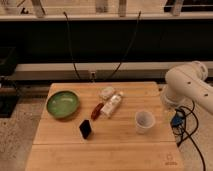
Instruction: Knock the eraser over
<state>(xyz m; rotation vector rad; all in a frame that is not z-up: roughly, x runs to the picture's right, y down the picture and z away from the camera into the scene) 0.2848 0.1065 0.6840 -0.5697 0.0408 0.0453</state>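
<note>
The eraser (pixel 86 129) is a small black block standing upright on the wooden table (pixel 105 155), left of centre near the front. My white arm (pixel 187 85) is folded at the right, beyond the table's right edge. The gripper (pixel 169 107) hangs below the arm by the table's right edge, far right of the eraser and apart from it.
A green bowl (pixel 63 104) sits at the left. A small red oblong object (pixel 97 110) and a clear plastic bottle (pixel 112 105) lie at the centre, with a small white round thing (pixel 106 93) behind them. A white cup (pixel 144 121) stands at the right. Cables (pixel 186 131) hang beside the table.
</note>
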